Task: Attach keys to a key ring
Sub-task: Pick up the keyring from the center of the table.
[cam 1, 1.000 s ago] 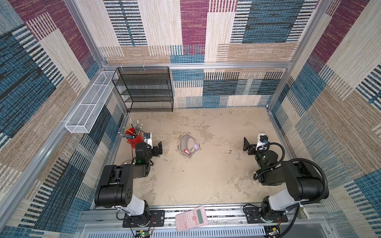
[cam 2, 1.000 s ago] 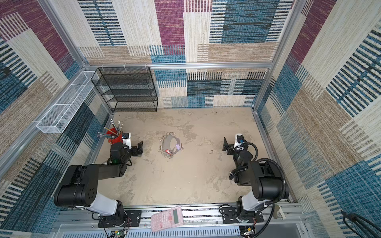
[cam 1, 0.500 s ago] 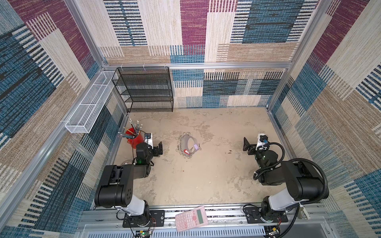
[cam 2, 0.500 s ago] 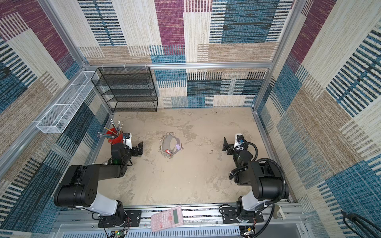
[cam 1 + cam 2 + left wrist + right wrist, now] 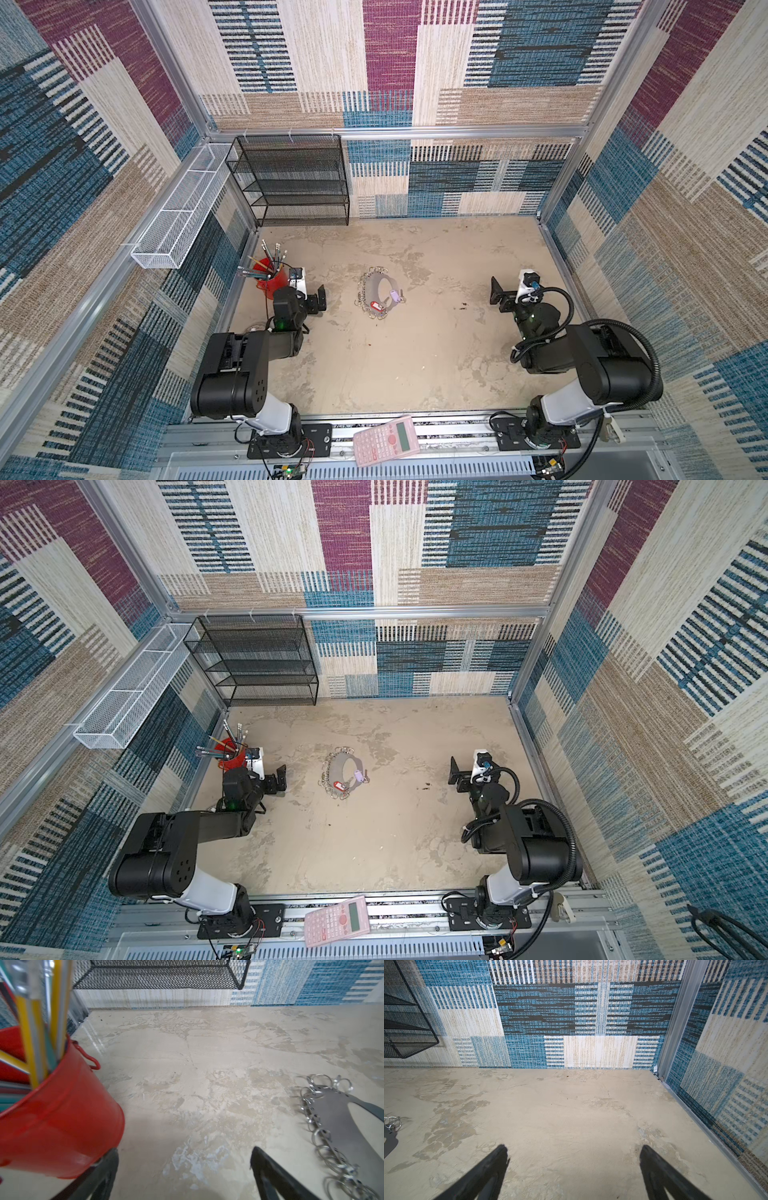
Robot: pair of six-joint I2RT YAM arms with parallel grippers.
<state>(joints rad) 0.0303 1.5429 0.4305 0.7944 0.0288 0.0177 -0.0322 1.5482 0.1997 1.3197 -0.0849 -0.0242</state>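
Left wrist view, entry one: my left jaws, two black tapered fingers point(image 5: 270, 1176) spread as wide as they go, with bare desk point(image 5: 187, 1084) between them and nothing gripped. My left arm point(image 5: 232, 374) is folded low, elbow back by the base, forearm reaching forward, wrist close above the desk.

Entry two: my right jaws, likewise fully parted and empty, seen in the right wrist view as two dark fingers point(image 5: 483, 1176) over bare surface. My right arm point(image 5: 598, 365) has the same crouched fold, wrist low.

Entry three: the key ring point(image 5: 380, 293), flat on the desk between my two arms, nearer the left jaws and apart from both. The left wrist view catches one side of the key ring point(image 5: 340, 1122); the right wrist view catches only a sliver. It is a matte grey horseshoe band, punched with small holes along its outer edge, carrying bright silver split rings.

Entry four: the keys. The red-headed key point(image 5: 376, 306) lies on the band's near bend, and the lilac-headed key point(image 5: 395, 296) lies at the limb toward my right arm. Whether either is threaded on a ring I cannot tell.

Surroundings:
- desk: mottled beige, stone-like, with worn patches
- red bucket point(image 5: 58, 1122): glossy metal, just beside my left jaws, holding pencils point(image 5: 270, 257)
- black mesh shelf point(image 5: 299, 183): against the far wall
- white wire basket point(image 5: 178, 224): on the left wall
- pink calculator point(image 5: 386, 441): on the front rail
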